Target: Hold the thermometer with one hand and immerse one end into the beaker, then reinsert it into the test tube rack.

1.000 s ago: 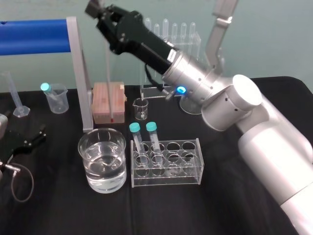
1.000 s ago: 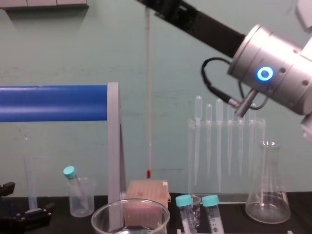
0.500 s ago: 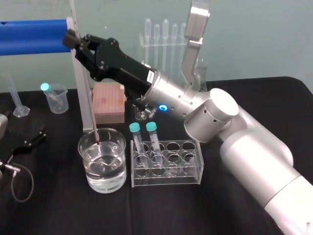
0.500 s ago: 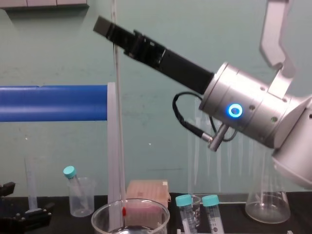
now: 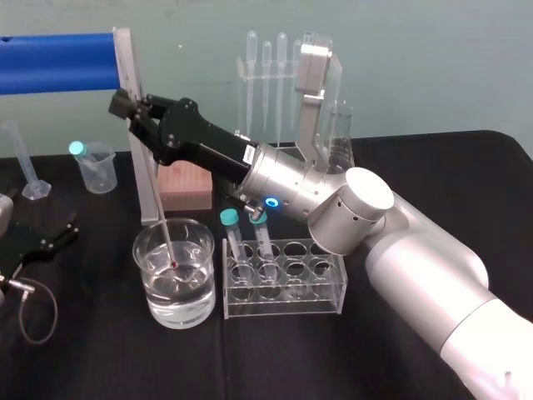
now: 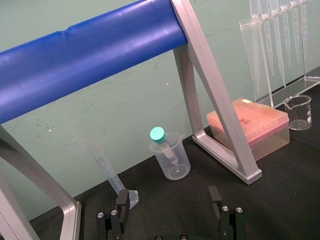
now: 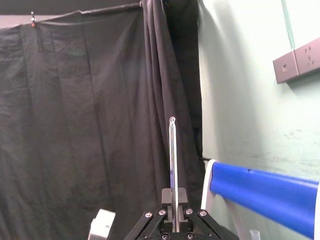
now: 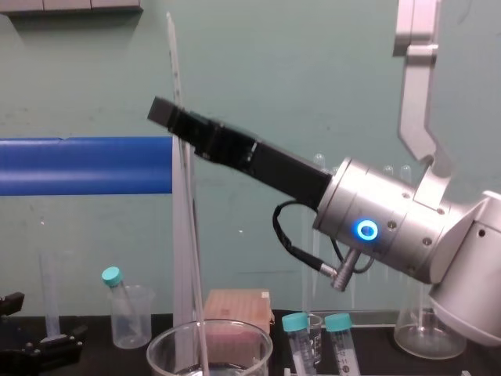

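One thermometer point(image 5: 157, 208), a thin clear glass rod, is leaning steeply, its reddish tip sitting in the water of the one wide glass beaker point(image 5: 204, 283). The right gripper point(image 5: 127, 110) is clamping its upper stem between black jaws. Two teal-capped tubes point(image 5: 233, 237) are standing in the acrylic rack point(image 5: 325, 300) just beside. The left gripper point(image 6: 168, 207) is lying on the black worktop point(image 5: 100, 350), jaws apart.

Light was soft and even; the beaker point(image 5: 200, 292) and its water glinted faintly, while the black counter point(image 5: 100, 358) showed few shadows.
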Available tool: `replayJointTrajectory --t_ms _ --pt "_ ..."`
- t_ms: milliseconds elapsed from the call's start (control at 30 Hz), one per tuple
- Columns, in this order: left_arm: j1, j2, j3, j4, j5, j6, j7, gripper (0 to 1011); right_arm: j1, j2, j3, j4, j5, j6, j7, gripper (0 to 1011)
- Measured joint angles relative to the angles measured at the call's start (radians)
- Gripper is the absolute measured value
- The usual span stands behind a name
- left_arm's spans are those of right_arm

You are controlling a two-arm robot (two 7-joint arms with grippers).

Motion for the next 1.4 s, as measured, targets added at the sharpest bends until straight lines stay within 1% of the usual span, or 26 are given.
replayJointTrajectory --t_ms 233,600,933,1067,1400 --pt "0.000 0.000 0.000 0.000 0.000 0.000 0.000 1008 0.008 -0.011 -0.009 0.051 -0.015 -0.017 0.026 58" --pt "0.000 0.000 0.000 0.000 0.000 0.000 0.000 1008 0.011 -0.016 -0.012 0.088 -0.030 -0.023 0.042 58" --pt "0.000 0.000 0.000 0.000 0.000 0.000 0.000 1008 0.003 -0.014 -0.011 0.092 -0.037 -0.012 0.046 58" --pt "0.000 0.000 0.000 0.000 0.000 0.000 0.000 1008 -0.001 -0.012 -0.011 0.085 -0.037 0.003 0.042 58" --pt "0.000 0.000 0.000 0.000 0.000 0.000 0.000 1008 -0.001 -0.013 -0.011 0.085 -0.037 0.002 0.041 58"
